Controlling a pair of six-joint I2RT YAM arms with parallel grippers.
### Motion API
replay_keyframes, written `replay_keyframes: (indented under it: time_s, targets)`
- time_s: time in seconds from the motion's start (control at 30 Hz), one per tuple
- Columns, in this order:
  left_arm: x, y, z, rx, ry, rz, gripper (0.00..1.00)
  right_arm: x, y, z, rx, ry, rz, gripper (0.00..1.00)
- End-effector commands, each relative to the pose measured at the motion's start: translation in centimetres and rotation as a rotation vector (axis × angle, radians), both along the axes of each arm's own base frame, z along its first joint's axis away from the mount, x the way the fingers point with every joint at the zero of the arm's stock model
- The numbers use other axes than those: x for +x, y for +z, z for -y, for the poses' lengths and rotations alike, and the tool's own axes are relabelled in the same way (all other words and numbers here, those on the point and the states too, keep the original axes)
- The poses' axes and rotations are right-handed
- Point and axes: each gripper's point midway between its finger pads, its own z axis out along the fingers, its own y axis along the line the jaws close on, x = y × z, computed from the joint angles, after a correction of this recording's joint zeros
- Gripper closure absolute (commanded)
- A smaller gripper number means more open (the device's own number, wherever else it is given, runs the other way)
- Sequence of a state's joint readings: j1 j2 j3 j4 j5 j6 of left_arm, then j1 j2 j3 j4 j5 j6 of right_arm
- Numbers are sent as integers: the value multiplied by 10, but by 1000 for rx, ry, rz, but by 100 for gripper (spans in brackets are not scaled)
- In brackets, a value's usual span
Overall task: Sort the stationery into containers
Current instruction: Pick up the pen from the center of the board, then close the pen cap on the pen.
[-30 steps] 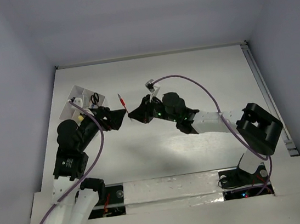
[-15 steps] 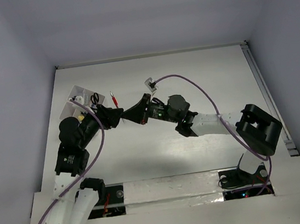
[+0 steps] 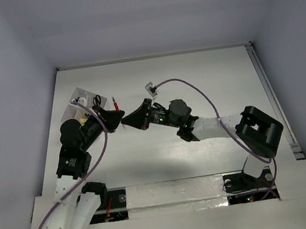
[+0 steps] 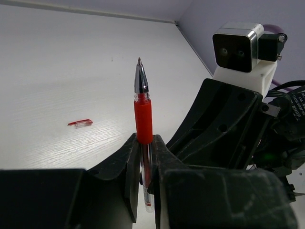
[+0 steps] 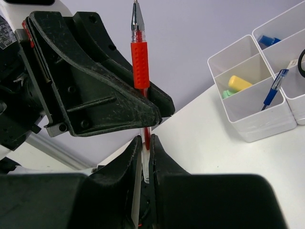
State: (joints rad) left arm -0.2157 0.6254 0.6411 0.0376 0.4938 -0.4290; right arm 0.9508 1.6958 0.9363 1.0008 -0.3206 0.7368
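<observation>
Left fingers (image 4: 146, 145) closed tight on the thin red pen (image 4: 143, 114), gripping the clear barrel just below its red rubber sleeve. Right fingers (image 5: 146, 145) also closed on the same pen, pinching the clear barrel lower down. Both pairs grip it at once, tips almost touching each other. Pen upright in both wrist views, silver tip pointing up, well clear of the desk (image 4: 57, 71).

From the overhead camera the two pairs of fingers meet over the left half of the desk, toward the far-left corner. The pen's red end sticks out beyond the left fingers, just beside the white organiser box (image 3: 77, 96).

Box sits by the left edge of the desk, near the far-left corner. Black-handled scissors (image 3: 97, 101) stand in one compartment. Right wrist view shows a blue pen (image 5: 271, 90) leaning in another compartment, and a yellow piece (image 5: 240, 82) next to a pale green one (image 5: 228, 93) in the compartment beside it.

Small red sliver (image 4: 80, 123) lies flat on the desk; cannot tell what it is.
</observation>
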Motion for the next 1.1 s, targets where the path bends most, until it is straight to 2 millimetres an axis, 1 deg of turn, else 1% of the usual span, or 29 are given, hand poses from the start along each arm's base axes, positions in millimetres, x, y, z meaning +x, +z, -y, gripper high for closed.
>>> replay_keyframes:
  time_s: [0.0,0.1,0.13,0.17,0.2,0.23,0.27,0.3,0.33,0.37,0.4,0.43,0.47,0.53,0.57,0.63,0.67,0.7,0.73,0.77,0.8,0.83,0.87,0.9,0.93,0.97,1.0,1.07]
  targets:
    - [5,11,-2,7,6,62,100,-3,38,3,123,-11,66,100]
    - [4,12,-1,12,0,70,100,-3,37,3,123,-8,61,100]
    - [4,12,-2,16,1,73,100,-5,36,3,121,-2,62,87]
    - [4,14,-5,17,15,77,100,-6,37,5,117,-3,64,79]
    - [4,14,-6,25,20,82,100,-6,31,7,91,-11,75,71]
    - [4,15,-7,27,25,86,100,-6,28,9,70,-22,75,61]
    - [3,15,-7,30,25,87,100,-5,18,10,24,-32,62,56]
    - [3,15,-8,34,25,89,100,3,19,20,6,-62,71,52]
    - [3,16,-8,39,27,95,100,6,10,24,-31,-69,56,48]
    - [3,16,-9,45,30,95,100,12,-12,28,-118,-81,1,48]
    - [3,17,-10,50,33,101,100,21,-20,35,-164,-107,-13,48]
    - [3,19,-11,52,38,105,100,28,-26,38,-206,-131,-32,48]
    - [2,18,-11,60,39,109,100,32,-53,44,-309,-149,-92,48]
    - [0,20,-12,65,37,113,100,44,-80,53,-412,-203,-121,48]
    - [0,20,-12,69,35,118,100,51,-95,59,-494,-220,-165,48]
    - [-1,21,-12,70,34,122,100,61,-113,63,-575,-251,-191,47]
    - [-2,21,-12,70,34,121,100,64,-132,62,-630,-251,-222,46]
    - [-2,20,-12,73,34,121,100,72,-133,63,-653,-266,-241,43]
    - [-3,21,-11,75,30,123,100,76,-138,61,-669,-273,-250,38]
    - [-3,21,-11,76,33,124,100,81,-154,62,-703,-280,-279,37]
    - [-3,20,-11,78,33,123,100,86,-151,57,-694,-282,-288,36]
    - [-5,20,-10,79,27,125,100,88,-154,54,-698,-279,-297,33]
    - [-5,21,-10,79,27,126,100,95,-168,55,-722,-289,-323,32]
    - [-5,21,-10,78,30,127,100,101,-165,49,-714,-298,-327,30]
    - [-7,22,-8,78,20,132,100,108,-169,50,-721,-309,-340,28]
    - [-8,23,-8,78,20,133,100,109,-175,48,-738,-304,-357,27]
    - [-9,23,-6,77,12,135,100,115,-187,49,-748,-316,-386,27]
    - [-11,23,-4,77,5,138,100,120,-191,44,-745,-318,-401,27]
